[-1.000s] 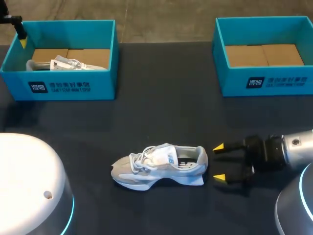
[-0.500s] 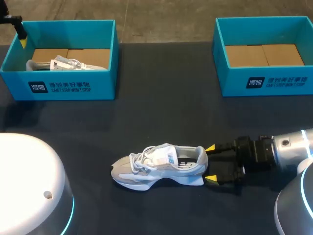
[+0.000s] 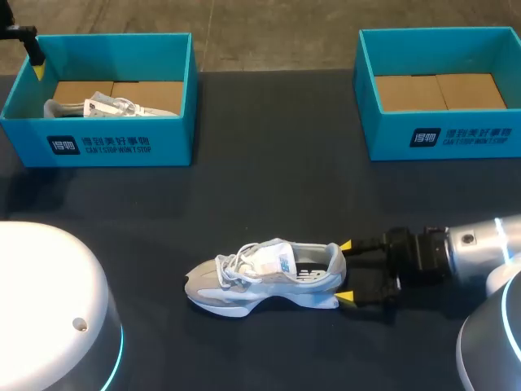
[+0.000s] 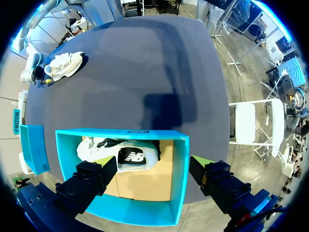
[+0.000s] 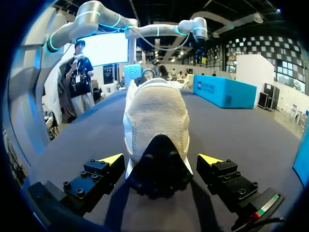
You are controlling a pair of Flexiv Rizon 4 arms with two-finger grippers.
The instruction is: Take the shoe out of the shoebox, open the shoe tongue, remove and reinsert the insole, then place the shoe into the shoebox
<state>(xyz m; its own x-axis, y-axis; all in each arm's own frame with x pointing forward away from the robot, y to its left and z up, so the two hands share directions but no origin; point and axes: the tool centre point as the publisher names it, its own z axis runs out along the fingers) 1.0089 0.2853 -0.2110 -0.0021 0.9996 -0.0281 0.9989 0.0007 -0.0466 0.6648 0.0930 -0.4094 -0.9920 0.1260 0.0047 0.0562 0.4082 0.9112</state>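
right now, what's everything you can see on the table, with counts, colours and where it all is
table: 1, dark grey, under everything
shoeboxes: 2, teal, open, at the far edge; left shoebox, right shoebox showing only its cardboard floor
shoe on the table: 1, grey and white, front middle, on its sole, heel toward the right arm
shoe in the box: 1, white, inside the left shoebox
right arm: 1, silver and black, jaws open, one yellow tip on each side of the heel of the shoe on the table, no contact seen
left arm: 1, black, jaws open above the left shoebox
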